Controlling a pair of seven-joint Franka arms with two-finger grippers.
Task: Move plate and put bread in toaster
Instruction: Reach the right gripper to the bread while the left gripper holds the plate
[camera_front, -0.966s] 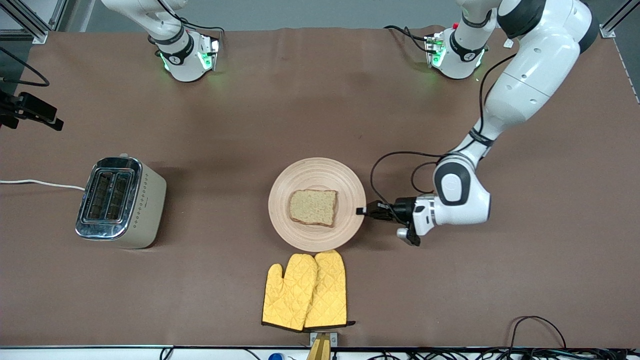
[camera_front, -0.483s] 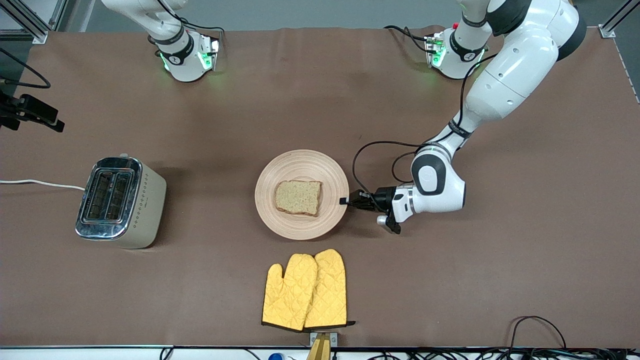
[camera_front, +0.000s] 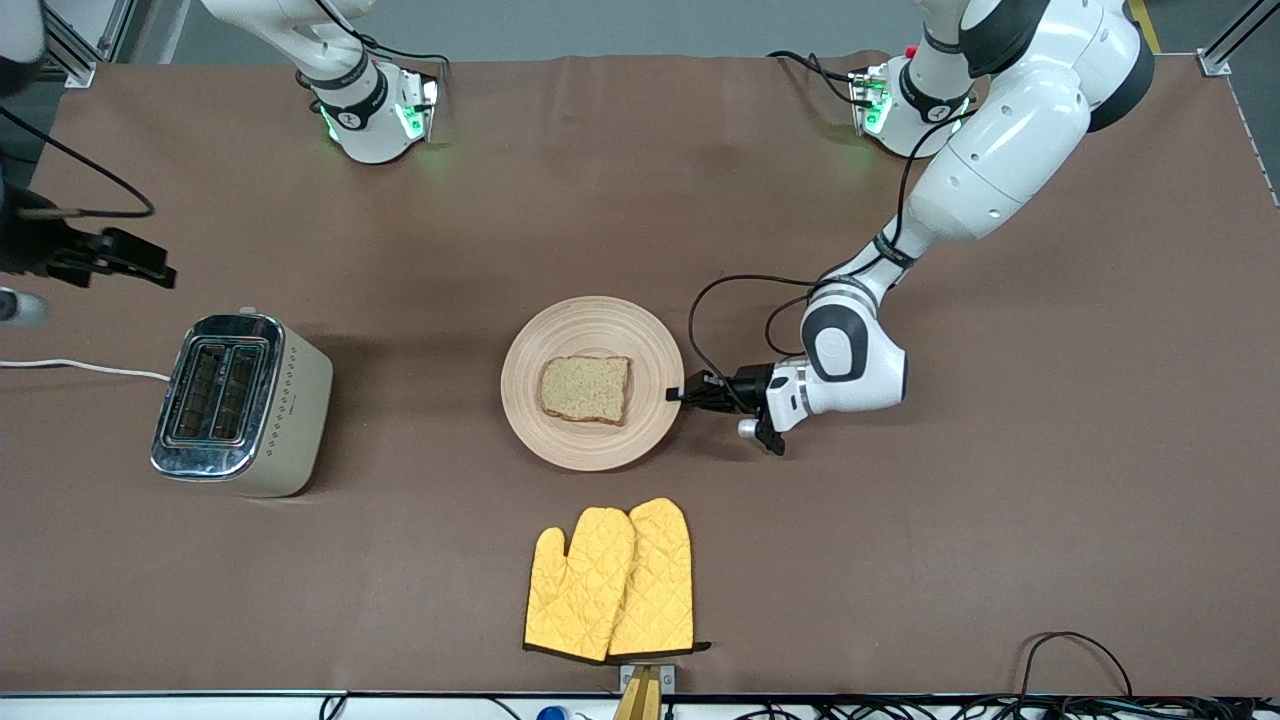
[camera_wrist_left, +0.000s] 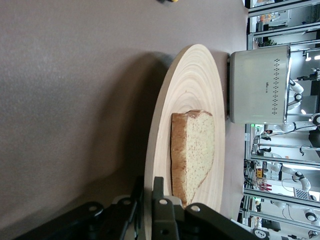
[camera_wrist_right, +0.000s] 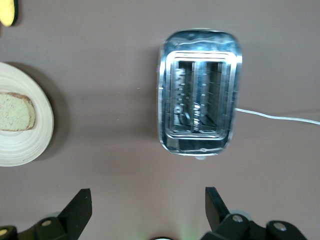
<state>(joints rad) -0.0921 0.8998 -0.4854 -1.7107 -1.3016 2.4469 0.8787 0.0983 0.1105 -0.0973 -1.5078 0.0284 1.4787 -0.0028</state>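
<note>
The pale wooden plate (camera_front: 592, 330) lies mid-table with the bread (camera_front: 586, 388) on it. My left gripper (camera_front: 678, 393) is shut on the plate's rim at the side toward the left arm's end. In the left wrist view, its jaws (camera_wrist_left: 149, 187) pinch the plate's edge (camera_wrist_left: 192, 80), with the bread (camera_wrist_left: 195, 145) just past them. The toaster (camera_front: 240, 400) stands toward the right arm's end, slots empty. My right gripper (camera_front: 110, 258) hangs open and empty over the table beside the toaster; its view shows its open fingers (camera_wrist_right: 147, 196), the toaster (camera_wrist_right: 200, 112), the plate (camera_wrist_right: 25, 145) and the bread (camera_wrist_right: 15, 117).
Yellow oven mitts (camera_front: 612, 580) lie nearer the front camera than the plate. The toaster's white cord (camera_front: 80, 367) runs off toward the right arm's end of the table. Both arm bases stand along the table's back edge.
My left gripper has dragged the plate with the bread toward the toaster and a little farther from the front camera. My right gripper has come closer to the toaster.
</note>
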